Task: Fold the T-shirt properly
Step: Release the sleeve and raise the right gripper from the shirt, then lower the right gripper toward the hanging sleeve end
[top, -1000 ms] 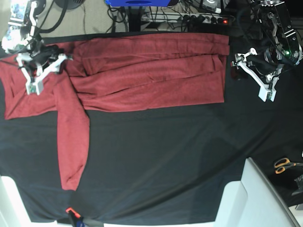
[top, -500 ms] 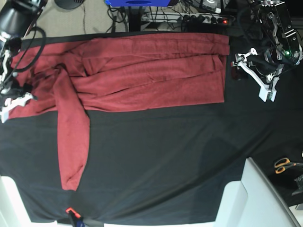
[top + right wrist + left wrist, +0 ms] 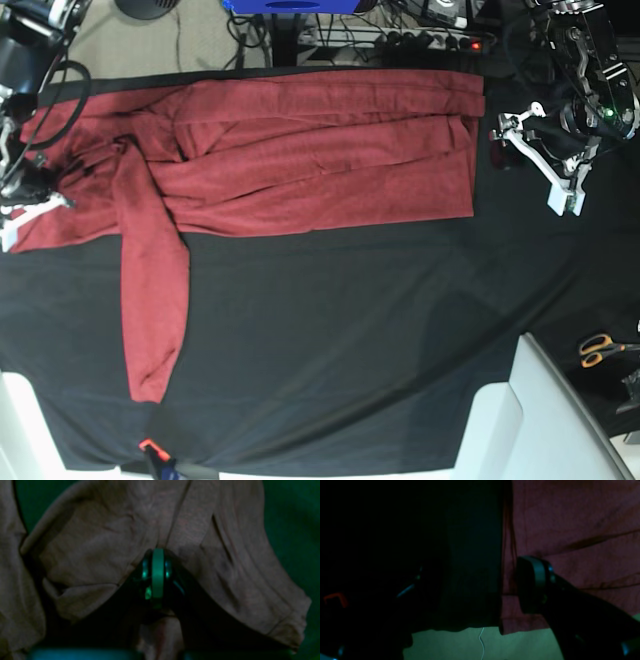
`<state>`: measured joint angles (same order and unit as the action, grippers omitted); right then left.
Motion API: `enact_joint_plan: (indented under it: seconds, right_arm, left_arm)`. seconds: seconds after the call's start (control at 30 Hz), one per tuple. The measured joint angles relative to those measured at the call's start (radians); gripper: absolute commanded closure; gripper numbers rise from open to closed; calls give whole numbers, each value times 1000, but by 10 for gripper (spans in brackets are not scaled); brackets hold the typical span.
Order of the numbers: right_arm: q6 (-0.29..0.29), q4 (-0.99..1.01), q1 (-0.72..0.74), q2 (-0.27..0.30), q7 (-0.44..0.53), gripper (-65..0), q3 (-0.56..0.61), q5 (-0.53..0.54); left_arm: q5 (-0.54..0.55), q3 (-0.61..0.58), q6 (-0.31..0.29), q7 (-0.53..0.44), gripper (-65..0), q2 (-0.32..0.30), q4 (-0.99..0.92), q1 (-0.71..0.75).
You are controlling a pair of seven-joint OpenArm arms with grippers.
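The T-shirt lies spread across the far half of the black cloth sheet, with one long sleeve hanging toward the near edge. My right gripper is at the shirt's left end. In the right wrist view its fingers are pressed together, and the T-shirt bunches and drapes from their tips. My left gripper hovers open just right of the shirt's hem. In the left wrist view one finger stands over the T-shirt edge, and the other side is too dark to make out.
Orange-handled scissors lie at the right edge. A white block fills the near right corner. A power strip and cables run behind the table. An orange clip sits at the near edge.
My right arm swung from over the shirt's shoulder area out to its left end, came down, and its jaws closed on the fabric. The left arm has not moved.
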<state>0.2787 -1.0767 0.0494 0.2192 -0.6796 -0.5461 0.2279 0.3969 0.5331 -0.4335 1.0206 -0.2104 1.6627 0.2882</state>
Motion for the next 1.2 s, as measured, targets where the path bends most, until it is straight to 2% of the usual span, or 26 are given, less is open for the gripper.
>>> enact_joint_plan:
  seconds: [0.07, 0.13, 0.2, 0.5, 0.63, 0.77, 0.83, 0.93, 1.03, 1.1, 1.2]
  right_arm:
    - [-77, 1, 0, 6, -2, -3, 0, 2]
    - [-117, 1, -11, 14, 16, -3, 0, 1]
    - [-132, 1, -19, 16, 30, -3, 0, -4]
    - [-134, 1, -33, 15, 42, -2, 0, 0]
    - [-244, 1, -34, 23, 39, -2, 6, 6]
    - [-262, -71, -58, 35, 27, -2, 5, -6]
    - [-259, -180, -86, 21, 27, -6, 5, -1]
    - [-246, -362, -121, -33, 31, -8, 18, 3]
    - [-195, -451, -127, -43, 26, -15, 134, -2]
    - [-142, -452, -92, -46, 21, -71, 221, 3]
    - [-90, -353, 19, -46, 27, -237, 319, 9]
  left_arm:
    - [0, 0, 0, 0, -443, 0, 0, 0]
    - [0, 0, 0, 0, -443, 0, 0, 0]
    - [0, 0, 0, 0, -443, 0, 0, 0]
    - [0, 0, 0, 0, -443, 0, 0, 0]
    - [0, 0, 0, 0, -443, 0, 0, 0]
    - [0, 0, 0, 0, -443, 1, 0, 0]
    - [0, 0, 0, 0, -443, 1, 0, 0]
    - [-1, 0, 0, 0, -443, 0, 0, 2]
    - [0, 0, 0, 0, -443, 0, 0, 0]
    - [0, 0, 0, 0, -443, -1, 0, 0]
    - [0, 1, 0, 0, -443, 2, 0, 0]
